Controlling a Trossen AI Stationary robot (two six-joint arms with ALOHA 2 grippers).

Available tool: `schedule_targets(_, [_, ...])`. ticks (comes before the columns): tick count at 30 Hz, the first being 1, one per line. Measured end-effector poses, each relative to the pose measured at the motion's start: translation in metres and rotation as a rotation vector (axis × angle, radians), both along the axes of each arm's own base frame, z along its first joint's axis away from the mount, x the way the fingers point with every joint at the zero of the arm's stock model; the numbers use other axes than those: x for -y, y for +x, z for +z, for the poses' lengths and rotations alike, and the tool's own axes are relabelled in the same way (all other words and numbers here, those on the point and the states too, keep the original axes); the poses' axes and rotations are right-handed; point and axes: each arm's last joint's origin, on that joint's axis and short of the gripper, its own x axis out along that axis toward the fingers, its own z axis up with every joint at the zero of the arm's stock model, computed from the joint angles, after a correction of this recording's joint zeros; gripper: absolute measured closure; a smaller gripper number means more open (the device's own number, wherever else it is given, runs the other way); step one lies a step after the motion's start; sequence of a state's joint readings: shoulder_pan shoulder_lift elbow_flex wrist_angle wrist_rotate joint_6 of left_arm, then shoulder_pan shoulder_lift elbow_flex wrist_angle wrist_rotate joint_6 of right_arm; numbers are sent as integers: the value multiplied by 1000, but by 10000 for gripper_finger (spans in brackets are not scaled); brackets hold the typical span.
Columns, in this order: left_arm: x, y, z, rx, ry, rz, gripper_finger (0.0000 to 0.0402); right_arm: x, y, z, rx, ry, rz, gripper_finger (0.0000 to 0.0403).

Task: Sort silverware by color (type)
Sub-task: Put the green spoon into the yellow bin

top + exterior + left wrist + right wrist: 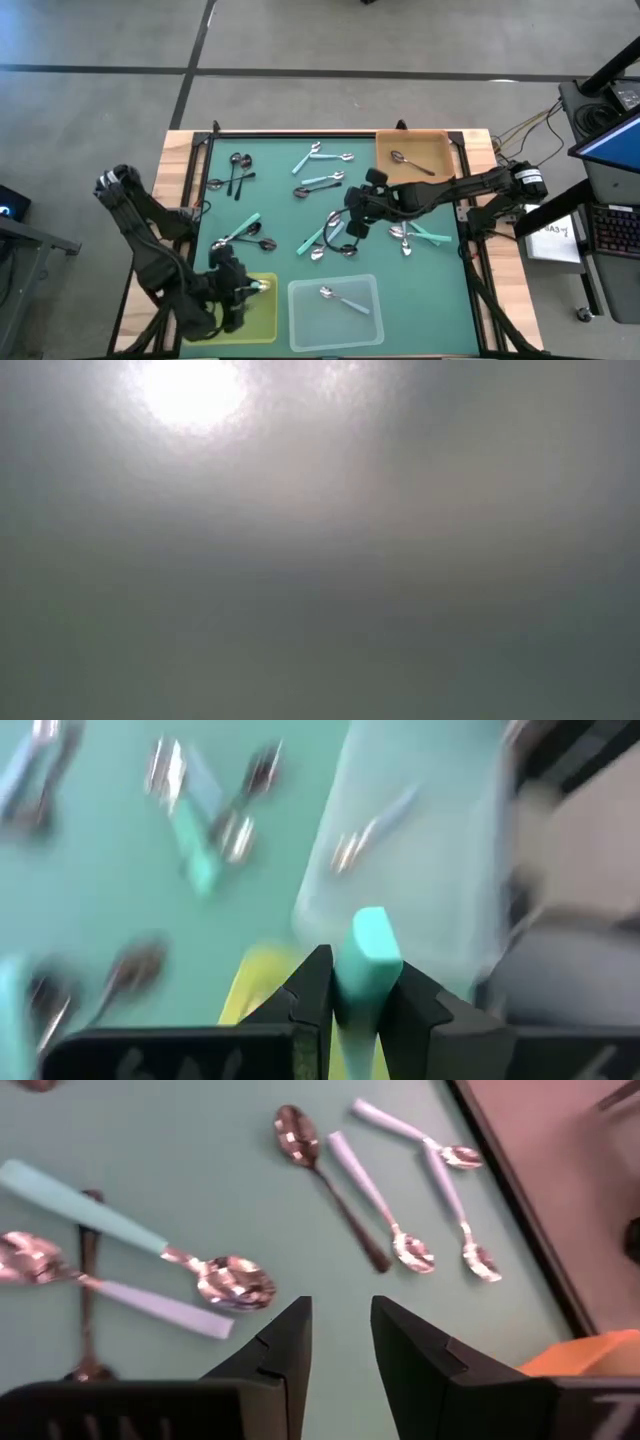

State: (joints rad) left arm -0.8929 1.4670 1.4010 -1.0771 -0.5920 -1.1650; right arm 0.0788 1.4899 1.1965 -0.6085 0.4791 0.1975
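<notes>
Left gripper (355, 1010) over the yellow tray (262, 312), clamped on a teal-handled spoon (368, 955).
Right gripper (340, 1340) hung above loose spoons (215, 1280) mid-table, fingers narrowly parted, holding nothing.

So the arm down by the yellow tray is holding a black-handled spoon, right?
Not quite: the left gripper over the yellow tray is shut on a teal-handled spoon, not a black one. The left wrist view shows the teal handle clamped between its fingers.

Both arms over the table.
Left gripper (243, 290) lower left of the high view, fingers (310, 995) clamped; right gripper (352, 222) at centre, fingers (285, 1345) slightly apart.
</notes>
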Motion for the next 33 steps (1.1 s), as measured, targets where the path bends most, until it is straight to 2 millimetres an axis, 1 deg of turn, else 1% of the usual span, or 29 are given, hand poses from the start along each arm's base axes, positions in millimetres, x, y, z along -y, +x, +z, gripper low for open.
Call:
schedule_targets(3, [-3,1,-7,-189,-40,9,364,-2,0,-2,-8,48,33,307])
schedule_targets(7, [0,2,-26,-357,-87,-22,364,-5,1,-5,-11,126,112,307])
schedule_targets(9, [0,1,-36,-409,-74,-23,357,-6,0,-8,-23,149,140,309])
schedule_targets(15, [-5,1,-56,-487,-34,-13,325,-6,-2,-11,-31,160,124,314])
schedule_targets(19, [-8,2,-57,-503,-25,-23,309,-6,-2,-11,-33,160,124,312])
schedule_targets(21, [-11,7,-54,-471,11,-41,301,-6,-2,-11,-33,160,124,313])
schedule_targets(23, [-16,15,-50,-408,53,-42,293,-6,-2,-11,-40,160,123,314])
schedule_targets(26, [-27,30,-48,-344,101,-58,282,-6,-4,-12,-60,160,121,314])
schedule_targets(29, [-41,44,-49,-337,114,-41,274,-6,-5,-14,-75,159,122,310])
schedule_targets(31, [-50,50,-50,-339,131,-24,272,-6,-4,-14,-77,163,172,310])
schedule_targets(33, [-55,52,-49,-318,166,-10,272,-8,-1,-13,-49,163,242,312])
